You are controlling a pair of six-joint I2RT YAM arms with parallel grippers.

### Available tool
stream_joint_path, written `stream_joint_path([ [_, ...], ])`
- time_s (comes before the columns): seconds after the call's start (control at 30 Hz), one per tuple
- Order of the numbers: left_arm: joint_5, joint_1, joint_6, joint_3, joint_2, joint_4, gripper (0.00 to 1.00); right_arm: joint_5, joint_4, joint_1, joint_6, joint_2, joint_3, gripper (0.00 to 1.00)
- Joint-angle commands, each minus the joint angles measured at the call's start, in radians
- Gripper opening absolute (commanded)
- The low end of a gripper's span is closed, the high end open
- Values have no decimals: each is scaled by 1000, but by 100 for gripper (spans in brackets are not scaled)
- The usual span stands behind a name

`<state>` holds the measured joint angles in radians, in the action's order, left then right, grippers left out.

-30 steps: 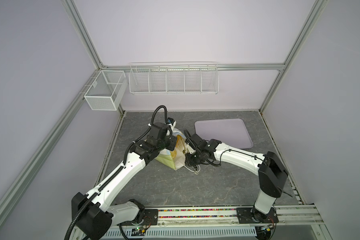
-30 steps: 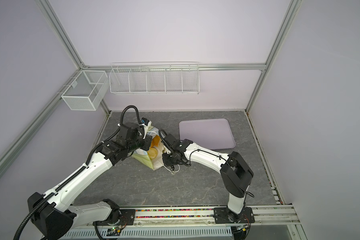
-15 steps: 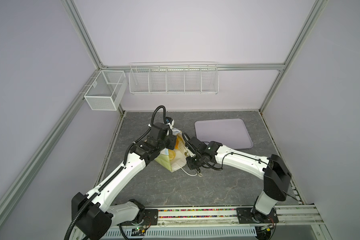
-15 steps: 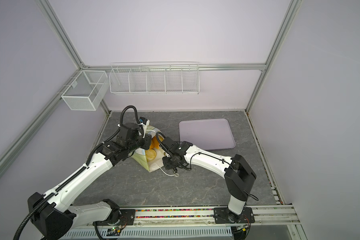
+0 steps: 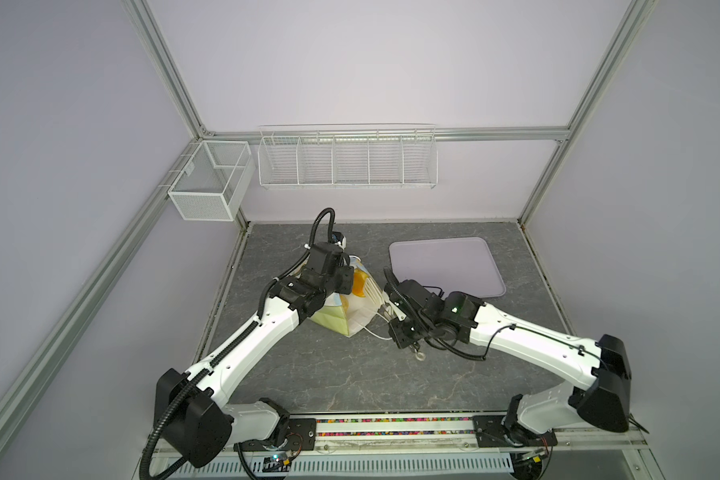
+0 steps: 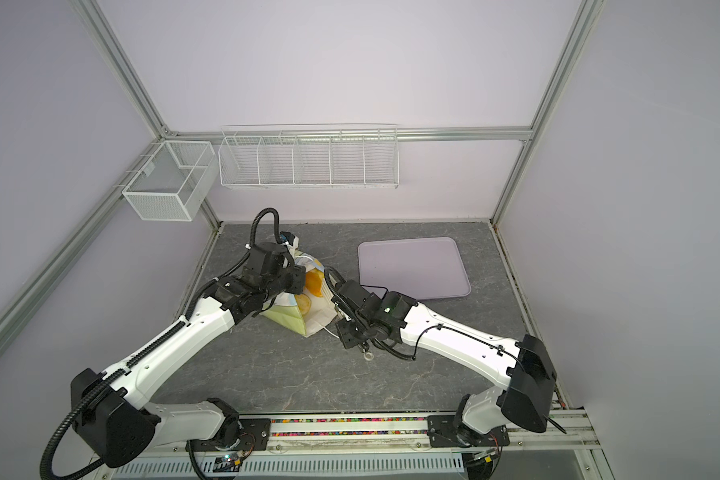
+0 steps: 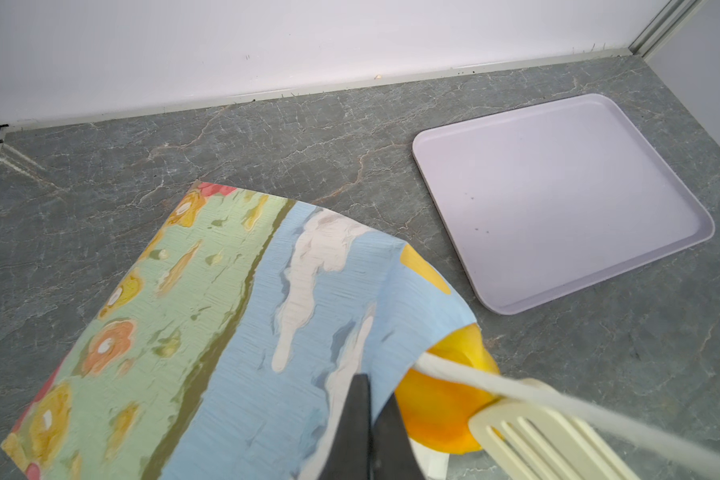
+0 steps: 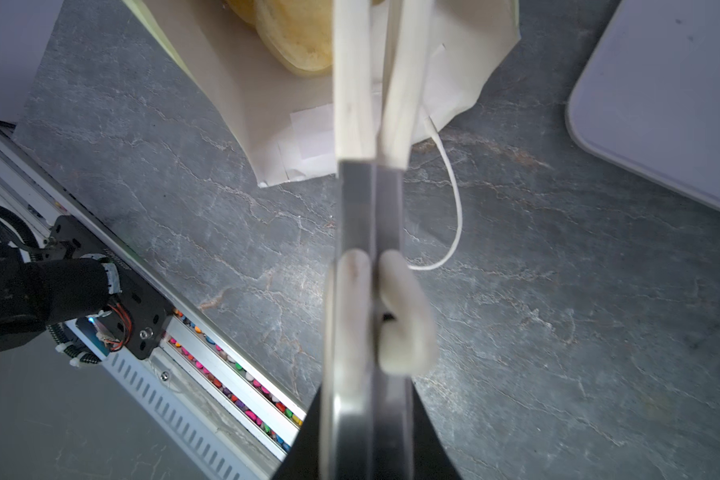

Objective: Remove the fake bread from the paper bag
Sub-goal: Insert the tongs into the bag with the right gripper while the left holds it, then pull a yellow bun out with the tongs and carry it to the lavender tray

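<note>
The paper bag (image 7: 267, 291) is pinched by the closed left gripper (image 7: 371, 399); tongs (image 7: 533, 432) clamped in the right gripper (image 5: 396, 316) are held at fake bread (image 7: 437, 407) in its mouth. The cord handle (image 7: 466, 376) draped over them may be snagged.

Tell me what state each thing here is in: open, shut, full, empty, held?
paper bag: lying on its side, mouth open, upper edge pinched.
fake bread: in the bag's mouth, none out yet.
tongs: squeezed shut, tips at the bag's mouth.
tray: flat on the table, nothing on it.
wire baskets: hung on the wall, empty.
left gripper: shut on the paper bag.
right gripper: shut on the tongs.
</note>
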<state>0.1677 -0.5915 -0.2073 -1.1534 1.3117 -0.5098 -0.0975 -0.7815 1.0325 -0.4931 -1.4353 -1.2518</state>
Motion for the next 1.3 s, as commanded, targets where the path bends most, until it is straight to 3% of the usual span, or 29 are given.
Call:
stream_joint_path([
  [0.0,15,14,-41,-56,23,-25,0,-58,-1,5,28,58,32,9],
  [0.27,-4,35,-63,-117,81,-64,0,-146,-89,-51,93,87,22,8],
  [0.47,-21,59,-70,-143,113,-87,0,-139,-97,-165,161,138,31,8],
  [0.63,-35,70,-69,-147,125,-81,0,-121,-93,-324,258,124,38,7],
  [0.83,-55,73,-67,-155,130,-82,0,-268,-30,-456,405,-39,-26,7],
  [1.27,-51,91,-38,-171,113,-122,0,-541,144,-520,643,-425,-194,7],
])
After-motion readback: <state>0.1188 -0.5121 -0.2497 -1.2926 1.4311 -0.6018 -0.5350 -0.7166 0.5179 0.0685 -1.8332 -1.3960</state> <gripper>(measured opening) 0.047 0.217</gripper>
